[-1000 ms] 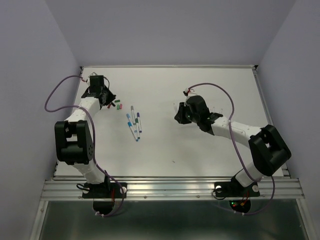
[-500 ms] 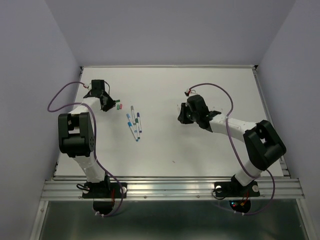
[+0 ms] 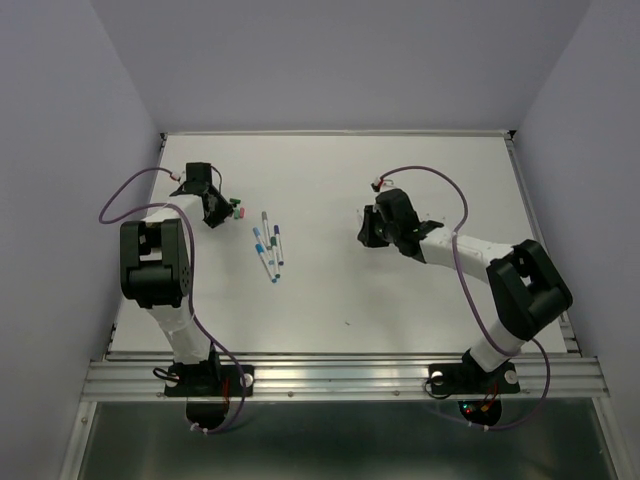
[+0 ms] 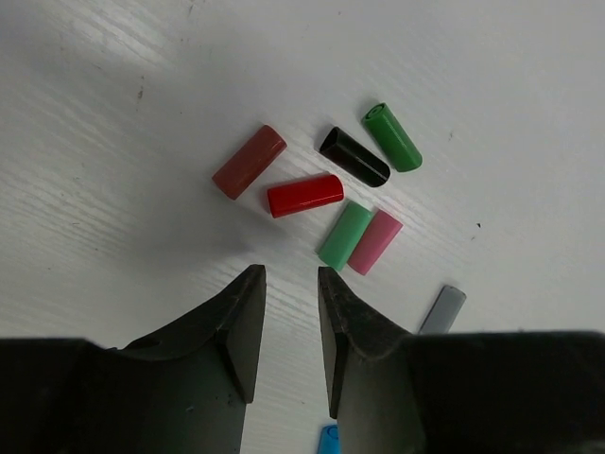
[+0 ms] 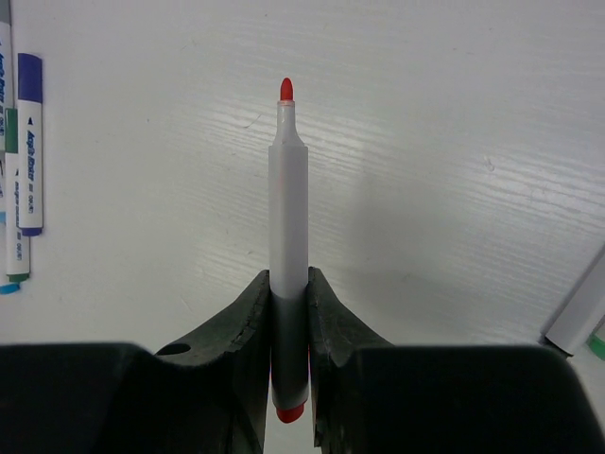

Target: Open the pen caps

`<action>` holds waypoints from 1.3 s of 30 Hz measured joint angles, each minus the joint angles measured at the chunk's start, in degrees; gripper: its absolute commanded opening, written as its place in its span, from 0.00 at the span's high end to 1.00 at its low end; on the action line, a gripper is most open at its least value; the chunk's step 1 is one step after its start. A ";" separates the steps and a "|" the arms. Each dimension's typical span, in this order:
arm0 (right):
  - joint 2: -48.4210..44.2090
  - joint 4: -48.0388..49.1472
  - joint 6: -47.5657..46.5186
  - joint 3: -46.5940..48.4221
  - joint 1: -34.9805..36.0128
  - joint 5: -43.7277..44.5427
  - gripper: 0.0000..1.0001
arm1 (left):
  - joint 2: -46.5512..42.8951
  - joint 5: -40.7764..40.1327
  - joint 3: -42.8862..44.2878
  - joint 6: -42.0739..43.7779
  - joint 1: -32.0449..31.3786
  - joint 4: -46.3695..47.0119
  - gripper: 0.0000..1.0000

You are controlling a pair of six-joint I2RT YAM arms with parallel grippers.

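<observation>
My left claw (image 4: 290, 276) hangs over the white table (image 4: 113, 76), its fingers parted by a narrow gap, with nothing between them and no cap touched. Just beyond the fingertips lie loose short caps: a maroon plastic cap (image 4: 249, 162), a bright red plastic cap (image 4: 304, 195) near it, a black plastic cap (image 4: 354, 156) just beside a dark green plastic cap (image 4: 392, 137), and a mint-green plastic cap (image 4: 344, 235) lying side by side against a pink plastic cap (image 4: 375, 242); a grey plastic cap (image 4: 442, 309) sits apart, by my right-hand finger. My right claw (image 5: 288, 279) is pinched tight low on a thin white-grey marker pen with a red tip (image 5: 287, 189), its bare nib pointing away from me. From above, the cluster of thin capped marker pens (image 3: 270, 245) lies between my arms, nearer the left one
</observation>
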 measured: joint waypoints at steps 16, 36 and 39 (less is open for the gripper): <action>3.91 -6.67 6.05 4.70 -1.46 16.09 0.94 | -16.61 6.21 -2.43 1.14 0.02 1.55 0.03; 11.23 -13.73 7.08 8.24 -3.56 23.41 0.73 | -22.56 7.23 -3.43 1.11 0.02 2.78 0.01; 11.23 -14.36 7.08 8.33 -3.56 24.28 0.67 | -22.38 7.37 -3.43 1.09 0.02 2.75 0.01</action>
